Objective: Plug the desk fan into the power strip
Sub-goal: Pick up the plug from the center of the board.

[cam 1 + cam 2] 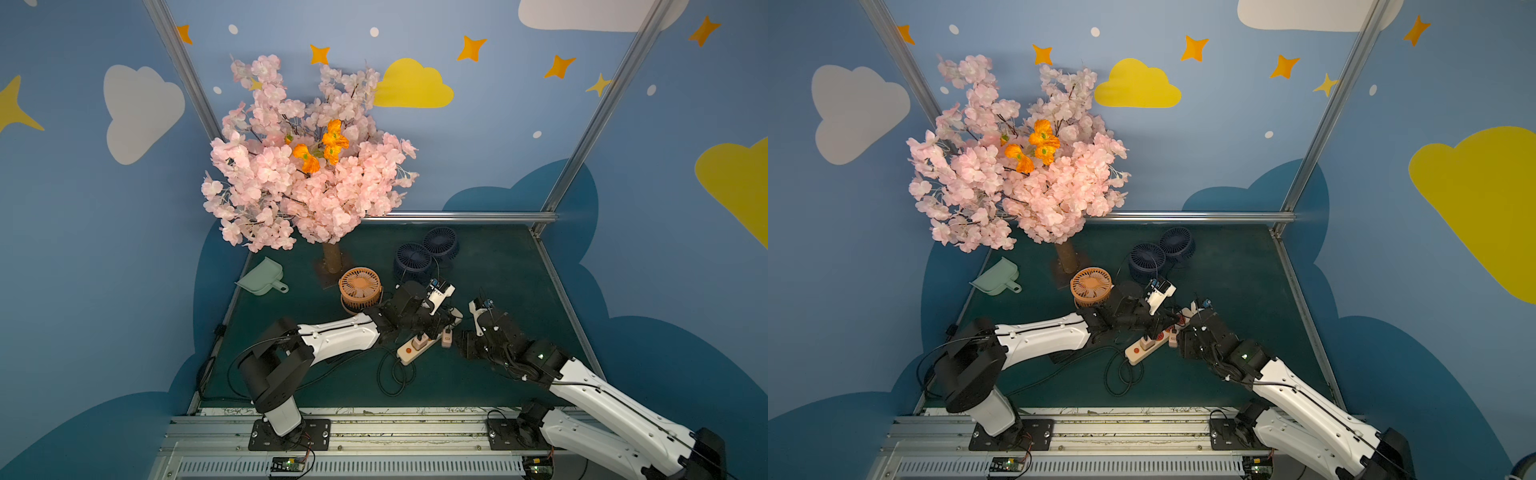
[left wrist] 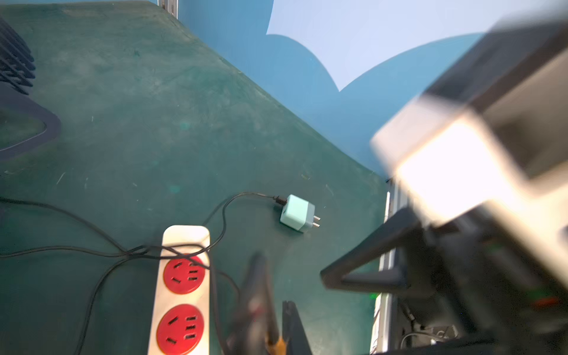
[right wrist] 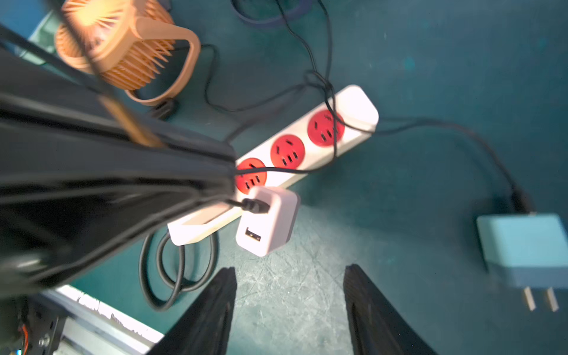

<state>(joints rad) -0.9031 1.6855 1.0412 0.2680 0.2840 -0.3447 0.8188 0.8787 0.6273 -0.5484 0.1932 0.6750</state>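
Note:
The cream power strip (image 1: 402, 355) lies slanted on the green mat, with red sockets (image 3: 287, 150) and thin black cables across it. The orange desk fan (image 1: 360, 286) stands just behind it. A white plug block (image 1: 419, 343) stands on the strip beside the orange button. My left gripper (image 1: 428, 328) hangs over the strip's middle and far part, jaws shut; I see nothing held in the left wrist view. A pinkish-white adapter (image 3: 267, 221) with a black cable in one slot sits beside the strip. My right gripper (image 3: 290, 270) is just short of it, open and empty.
A teal adapter (image 2: 296, 213) lies on the mat past the strip's far end. Two navy fans (image 1: 413, 257) sit at the back. A pink blossom tree (image 1: 307, 174) and a mint dustpan (image 1: 262, 276) stand back left. The strip's black cord (image 1: 392, 376) coils near the front.

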